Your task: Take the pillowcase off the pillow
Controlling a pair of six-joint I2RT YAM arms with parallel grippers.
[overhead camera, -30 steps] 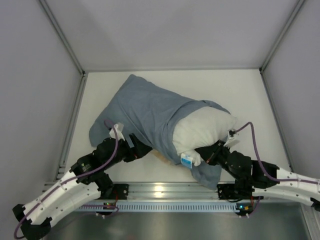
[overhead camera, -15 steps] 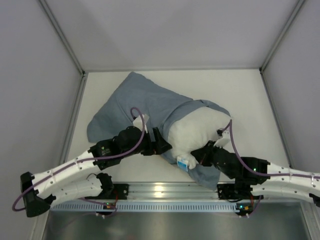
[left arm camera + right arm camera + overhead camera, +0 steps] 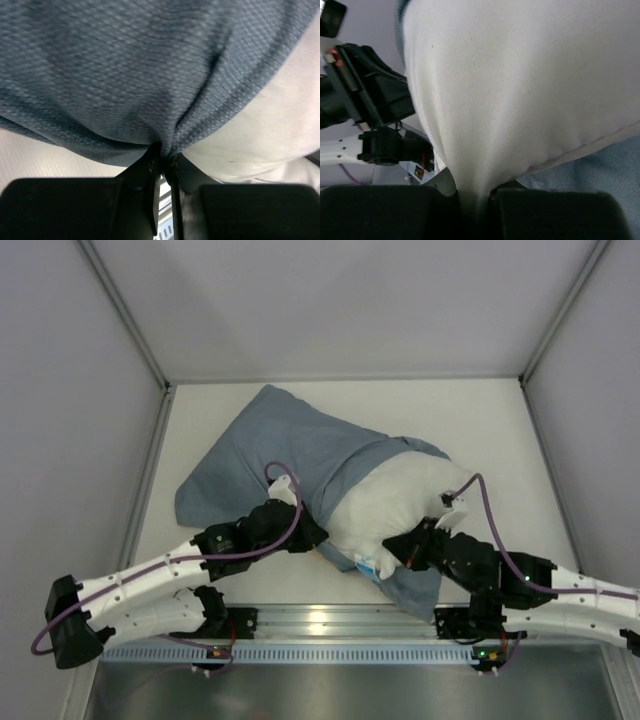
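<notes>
- Presently, the left pincer is clamped tight on a gathered fold of the pillowcase, and the cloth fans out directly ahead of the tips.
- I find the right pincer clamped on a pinch of the pillow, with white fabric rising straight from between its fingers.
- Both pincers sit near each other with the pillow's bare end between them. Its blue label lies just beside the right pincer.
- From the left pincer, the sheathed bulk runs away and to the left across the table. The long axis goes from that far-left end to the bare near-right end.
- My judgement: the coming pull must part the two grips along that axis. The left arm is nearer the case and the right arm nearer the pillow. Roughly half the pillow remains covered.
</notes>
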